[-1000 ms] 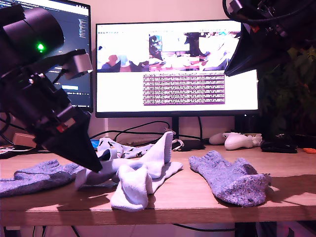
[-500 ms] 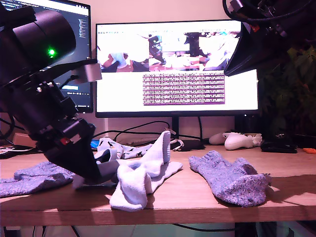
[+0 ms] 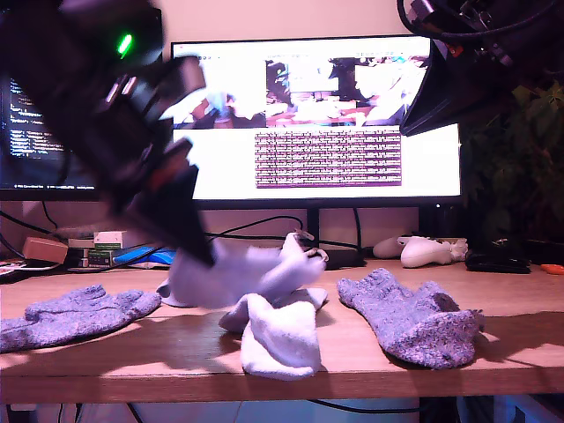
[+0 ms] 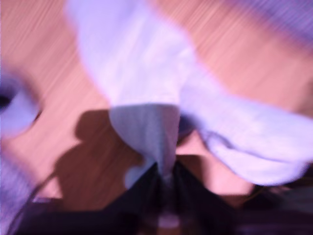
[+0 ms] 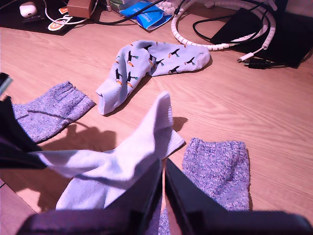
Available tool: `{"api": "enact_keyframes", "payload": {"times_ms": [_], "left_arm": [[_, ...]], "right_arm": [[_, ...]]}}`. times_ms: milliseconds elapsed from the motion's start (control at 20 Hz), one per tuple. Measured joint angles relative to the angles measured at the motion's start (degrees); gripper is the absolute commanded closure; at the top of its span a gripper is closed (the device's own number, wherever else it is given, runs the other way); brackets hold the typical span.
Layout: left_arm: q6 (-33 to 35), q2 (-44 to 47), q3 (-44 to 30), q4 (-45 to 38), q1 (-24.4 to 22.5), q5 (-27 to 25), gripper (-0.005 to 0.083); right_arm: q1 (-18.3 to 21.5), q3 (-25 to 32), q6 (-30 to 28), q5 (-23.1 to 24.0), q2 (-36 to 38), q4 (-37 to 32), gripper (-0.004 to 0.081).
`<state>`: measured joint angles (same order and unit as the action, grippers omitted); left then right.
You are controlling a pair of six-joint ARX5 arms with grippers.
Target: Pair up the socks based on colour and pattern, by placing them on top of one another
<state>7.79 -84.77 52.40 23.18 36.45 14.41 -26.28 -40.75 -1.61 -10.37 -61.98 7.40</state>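
- The light wooden desk [image 3: 370, 352] holds a wide lit monitor [image 3: 317, 123] at the back, a white game controller [image 3: 423, 251] below the monitor.
- My first gripper [image 4: 164, 183], blurred, jaws pinched together on a plain white sock [image 4: 146, 73], lifts it in front of the monitor.
- My second gripper [image 5: 163, 171] hangs high above the desk, jaws nearly together, holding nothing.
- A fuzzy grey-lavender knit sock [image 5: 217, 166] and a light blue toucan-print sock [image 5: 146, 63] lie flat.

Wooden desk [image 3: 493, 352] — socks [image 3: 410, 319], controller [image 3: 427, 251]
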Motion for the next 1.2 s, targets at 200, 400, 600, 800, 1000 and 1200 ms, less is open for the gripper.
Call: {"api": "enact_keyframes", "payload": {"times_ms": [200, 400, 600, 800, 1000, 1200], "left_arm": [[-5.55, 0.00, 1.27, 4.33, 1.05, 1.79, 0.0797], [-7.56, -0.07, 1.29, 5.75, 2.97, 1.27, 0.0779], [-12.04, -1.66, 1.31, 5.27, 3.21, 1.75, 0.0322], [-12.61, -2.03, 1.46, 5.62, 3.04, 5.53, 0.0222], [-12.66, -2.03, 5.86, 10.27, 1.46, 5.97, 0.0223], [-10.80, -1.99, 11.91, 15.13, -0.72, 6.05, 0.0227]], "right_arm": [[0.02, 0.00, 0.00, -0.02, 0.00, 0.00, 0.0783], [0.02, 0.00, 0.00, -0.04, 0.00, 0.00, 0.0783], [0.02, 0.00, 0.00, -1.11, 0.00, -0.02, 0.0783], [0.04, 0.00, 0.00, -1.14, 0.00, 0.02, 0.0783], [0.04, 0.00, 0.00, -1.38, 0.00, 0.66, 0.0783], [0.04, 0.00, 0.00, -1.51, 0.00, 0.94, 0.0783]]}}
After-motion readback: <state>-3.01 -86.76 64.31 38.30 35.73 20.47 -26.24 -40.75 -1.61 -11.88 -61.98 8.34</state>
